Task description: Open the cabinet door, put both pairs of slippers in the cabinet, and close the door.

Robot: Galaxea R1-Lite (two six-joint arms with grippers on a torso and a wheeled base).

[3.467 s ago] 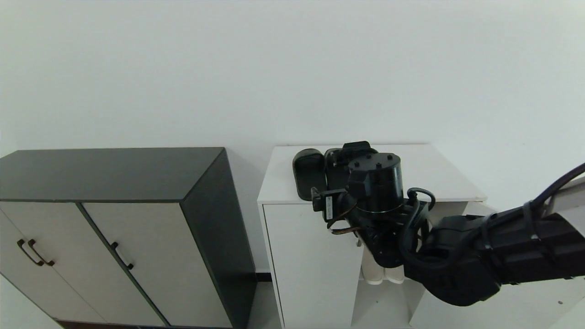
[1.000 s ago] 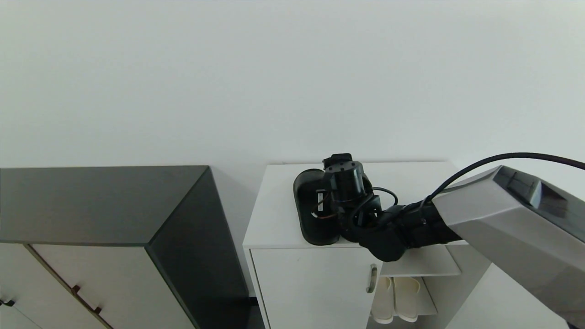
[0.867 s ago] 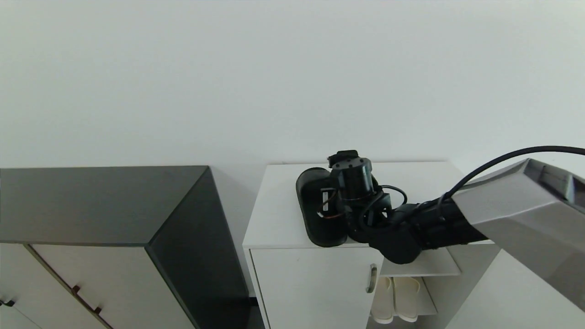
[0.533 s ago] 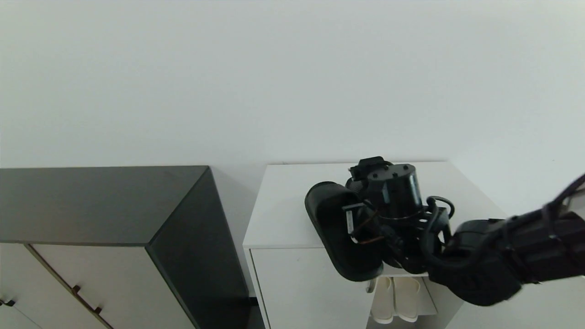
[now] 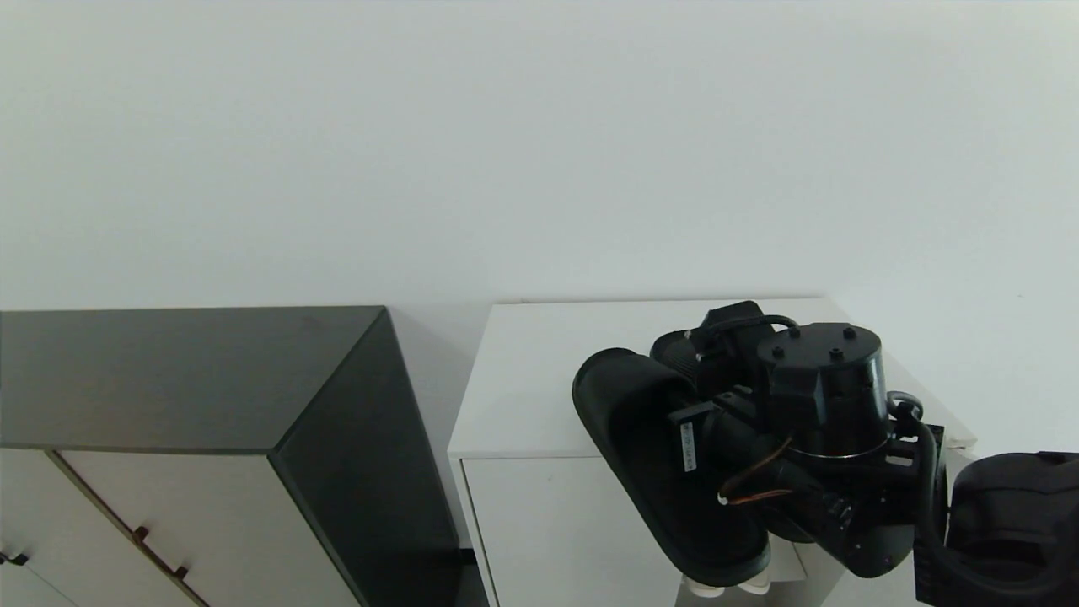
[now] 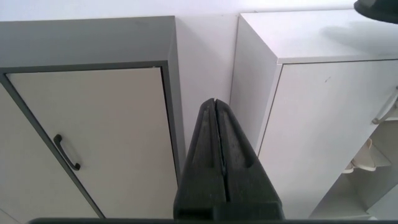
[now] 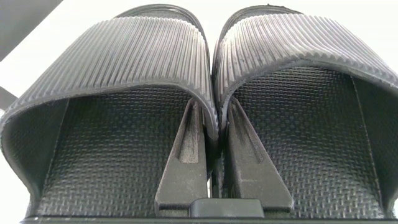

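Note:
A pair of black slippers [image 5: 649, 455] hangs tilted in the air in front of the white cabinet [image 5: 539, 379], off its top. My right gripper [image 7: 214, 155] is shut on the black slippers [image 7: 149, 68], one finger inside each, pinching their inner walls together. The cabinet's left door [image 5: 539, 523] is closed; the compartment to its right stands open. White slippers [image 5: 727, 584] peek out there below the black pair, and the white slippers [image 6: 367, 163] rest on a shelf. My left gripper [image 6: 214, 124] is shut and holds nothing, low in front of the gap between the two cabinets.
A dark grey cabinet [image 5: 194, 371] with pale doors and dark handles stands left of the white one, a narrow gap between them. The white door's handle [image 6: 385, 112] is at its right edge. A plain wall runs behind both.
The right arm has lifted the black slippers off the cabinet top and drawn them back and down to the right. Before that, the head camera shifted.

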